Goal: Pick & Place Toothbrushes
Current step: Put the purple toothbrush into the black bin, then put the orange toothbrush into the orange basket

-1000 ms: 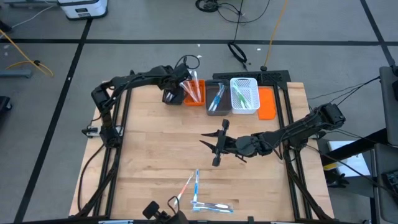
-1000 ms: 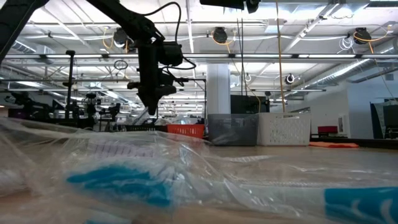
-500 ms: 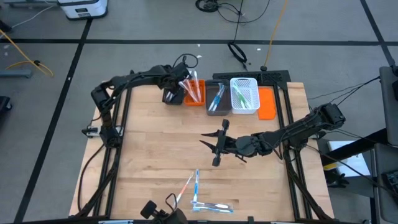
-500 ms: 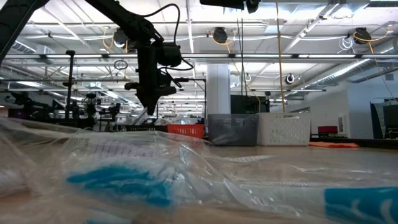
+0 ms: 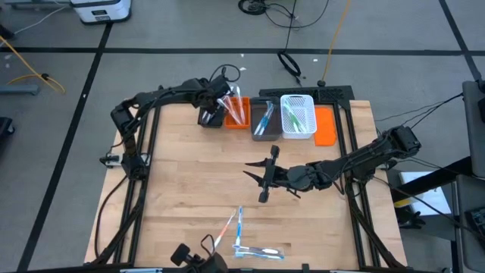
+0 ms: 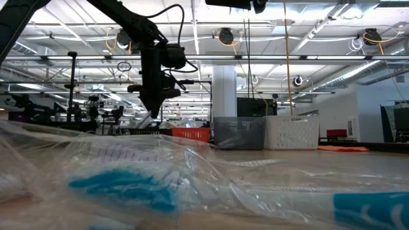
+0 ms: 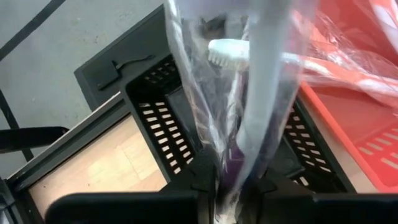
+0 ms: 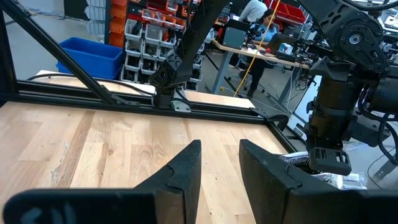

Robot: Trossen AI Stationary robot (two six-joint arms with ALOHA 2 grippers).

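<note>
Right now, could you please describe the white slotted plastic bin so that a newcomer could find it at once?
Look to the wooden table's far edge, where a row of small bins sits. The white slotted plastic bin holds green toothbrushes and stands between a grey bin and a flat orange tray; it is the only white one.

No text, label, brand, number or sign can be read in any of the views; the clear wrapper [image 6: 128, 172] lying close to the low camera carries a band of faint grey print, but it is too blurred to make out; the bins, the desk and the arms show no legible marking.
</note>
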